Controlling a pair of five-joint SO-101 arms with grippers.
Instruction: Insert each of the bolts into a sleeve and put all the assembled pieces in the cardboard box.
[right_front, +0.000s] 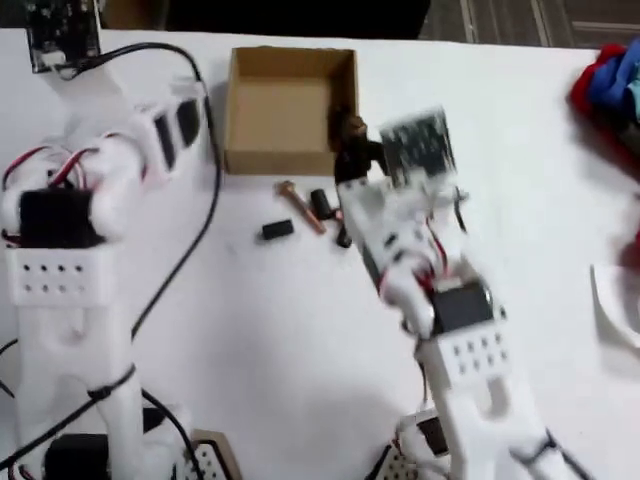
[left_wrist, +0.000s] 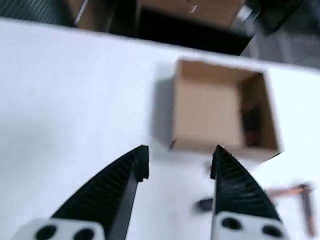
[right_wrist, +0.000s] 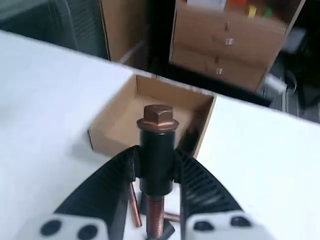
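A sleeved bolt (right_wrist: 157, 155) was clamped upright in the right jaws, near the cardboard box (right_front: 280, 160). The left jaws were held apart. A loose bolt (right_front: 300, 207) and sleeve (right_front: 277, 230) were seen on the table (right_front: 300, 350).

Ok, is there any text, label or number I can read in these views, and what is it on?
No text can be read.
Cardboard box: plain, no print seen.
Circuit board on the right arm: markings too blurred.
Labels on cartons behind the table: too blurred.
Sleeved bolt in the right gripper: no marks seen.
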